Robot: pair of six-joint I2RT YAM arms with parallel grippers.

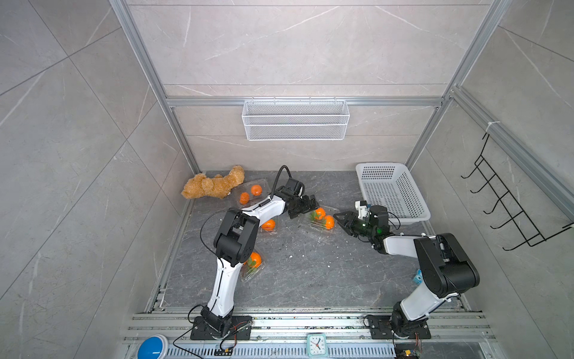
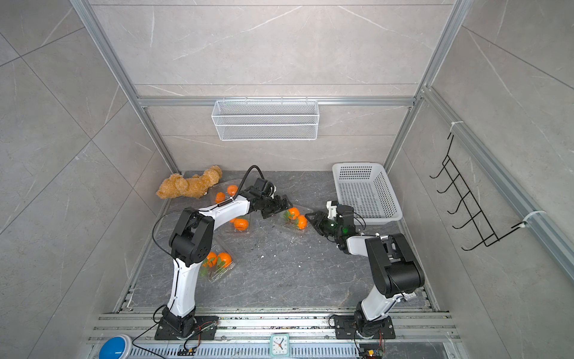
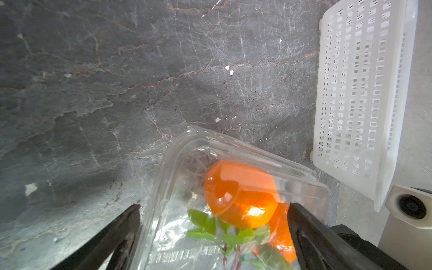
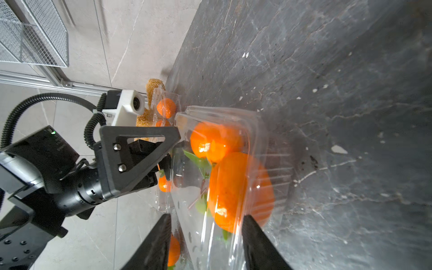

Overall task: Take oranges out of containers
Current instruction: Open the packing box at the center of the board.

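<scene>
Straddling one end of a clear container [image 1: 313,224], the left gripper [image 1: 303,209] stands with jaws spread wide. The right gripper [image 4: 207,217] has the opposite end between half-spread jaws; whether they pinch it I cannot tell. Two oranges [image 1: 320,213] lie inside, on the middle of the tabletop [image 1: 310,279] toward its back edge. Another container [image 1: 250,186] holding two more oranges [image 1: 256,190] lies at the back-left corner beside the teddy bear [image 1: 214,186]; a white basket [image 1: 392,192] sits at the back-right corner.

Robot lab test cell — aluminium frame [image 1: 202,102], rail-mounted arms [image 1: 222,279], grey panel walls [image 1: 295,46].
</scene>
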